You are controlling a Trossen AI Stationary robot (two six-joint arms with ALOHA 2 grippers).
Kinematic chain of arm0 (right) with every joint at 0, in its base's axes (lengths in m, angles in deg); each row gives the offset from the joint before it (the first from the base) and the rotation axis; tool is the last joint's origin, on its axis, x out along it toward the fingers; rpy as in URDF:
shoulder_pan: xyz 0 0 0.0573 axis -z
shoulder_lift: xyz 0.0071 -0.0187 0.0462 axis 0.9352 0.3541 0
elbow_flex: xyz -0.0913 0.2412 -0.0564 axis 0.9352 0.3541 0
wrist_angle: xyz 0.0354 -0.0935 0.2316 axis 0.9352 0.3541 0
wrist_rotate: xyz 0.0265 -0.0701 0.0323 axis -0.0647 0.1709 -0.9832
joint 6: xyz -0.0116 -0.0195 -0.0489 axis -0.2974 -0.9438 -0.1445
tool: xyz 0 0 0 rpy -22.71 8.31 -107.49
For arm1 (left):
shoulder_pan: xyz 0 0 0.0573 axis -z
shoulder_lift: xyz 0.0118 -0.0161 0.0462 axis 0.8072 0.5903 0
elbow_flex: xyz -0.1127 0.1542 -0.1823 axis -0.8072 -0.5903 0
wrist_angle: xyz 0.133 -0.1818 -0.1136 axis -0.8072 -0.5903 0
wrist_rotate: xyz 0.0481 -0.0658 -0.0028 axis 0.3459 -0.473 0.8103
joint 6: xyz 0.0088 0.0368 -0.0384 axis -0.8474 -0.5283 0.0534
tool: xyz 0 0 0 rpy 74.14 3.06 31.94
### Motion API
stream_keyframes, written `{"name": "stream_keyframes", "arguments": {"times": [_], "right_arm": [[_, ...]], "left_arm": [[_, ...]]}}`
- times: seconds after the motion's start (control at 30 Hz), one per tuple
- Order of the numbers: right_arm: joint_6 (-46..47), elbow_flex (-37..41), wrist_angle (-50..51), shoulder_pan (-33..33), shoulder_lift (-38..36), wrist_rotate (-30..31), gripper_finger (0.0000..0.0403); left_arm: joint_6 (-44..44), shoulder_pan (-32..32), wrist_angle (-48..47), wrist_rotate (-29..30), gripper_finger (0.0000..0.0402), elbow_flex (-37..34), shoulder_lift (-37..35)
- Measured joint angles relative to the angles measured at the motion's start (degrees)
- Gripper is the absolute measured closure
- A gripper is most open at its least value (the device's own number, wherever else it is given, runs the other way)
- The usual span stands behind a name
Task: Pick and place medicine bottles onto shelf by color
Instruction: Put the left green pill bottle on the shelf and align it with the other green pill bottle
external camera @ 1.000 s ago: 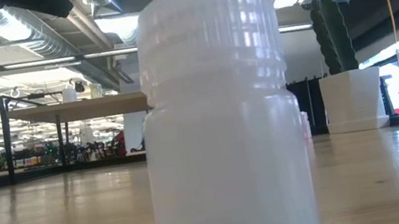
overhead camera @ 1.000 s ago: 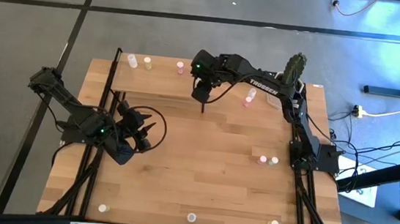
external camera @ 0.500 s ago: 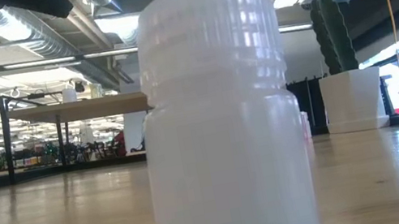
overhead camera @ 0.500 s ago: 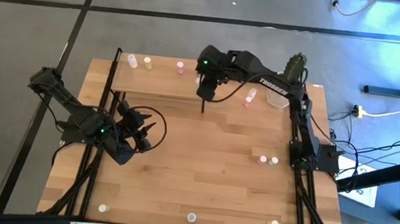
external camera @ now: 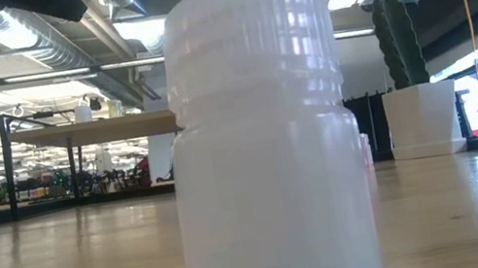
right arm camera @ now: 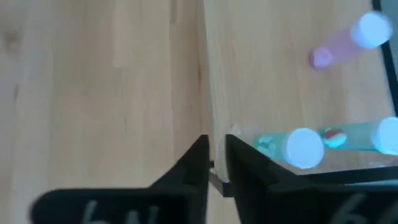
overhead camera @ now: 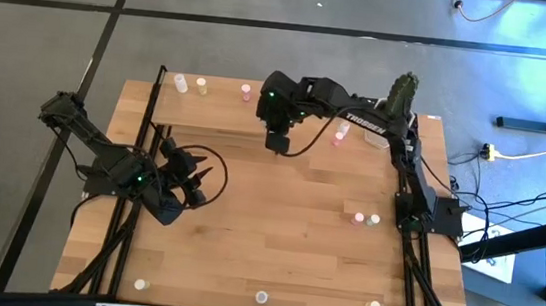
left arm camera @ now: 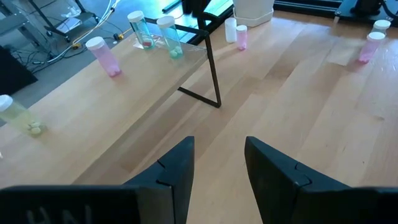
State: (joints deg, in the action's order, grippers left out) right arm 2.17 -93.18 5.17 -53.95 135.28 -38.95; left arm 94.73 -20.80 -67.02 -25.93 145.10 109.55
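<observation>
The shelf (overhead camera: 212,107) stands at the table's far left. On it are a white bottle (overhead camera: 181,84), a yellow one (overhead camera: 201,86) and a pink one (overhead camera: 246,91). Two green bottles (left arm camera: 168,36) at its right end are hidden under my right arm in the high view. My right gripper (overhead camera: 276,141) hangs over the shelf's near right corner, pointing down. Its fingers (right arm camera: 214,155) are almost together with nothing in the slit. A green bottle (right arm camera: 298,147) stands just beside them. My left gripper (left arm camera: 217,162) waits open and empty at the table's left (overhead camera: 200,178).
Loose bottles stand on the table: a white and a pink one (overhead camera: 340,131) at the far right, a pink and a green one (overhead camera: 366,219) at the right, three along the near edge (overhead camera: 261,297). A potted cactus (overhead camera: 403,90) stands far right. A white bottle (external camera: 260,140) fills the low view.
My right gripper has rolled about its own line over the shelf's right end and shifted a little toward the table's near edge. The left arm has kept still.
</observation>
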Motion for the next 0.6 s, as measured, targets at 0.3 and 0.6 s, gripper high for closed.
{"name": "stream_keyframes", "arguments": {"times": [0.3, 0.6], "right_arm": [[-1.3, 0.1, 0.8, 0.1, 1.3, 0.0, 0.039], [-1.2, 0.1, 0.3, 0.7, 3.5, 1.1, 0.0396]], "left_arm": [[0.0, 0.0, -0.2, 0.0, 0.0266, 0.0, 0.0], [0.0, 0.0, -0.2, 0.2, 0.0266, 0.0, 0.0]]}}
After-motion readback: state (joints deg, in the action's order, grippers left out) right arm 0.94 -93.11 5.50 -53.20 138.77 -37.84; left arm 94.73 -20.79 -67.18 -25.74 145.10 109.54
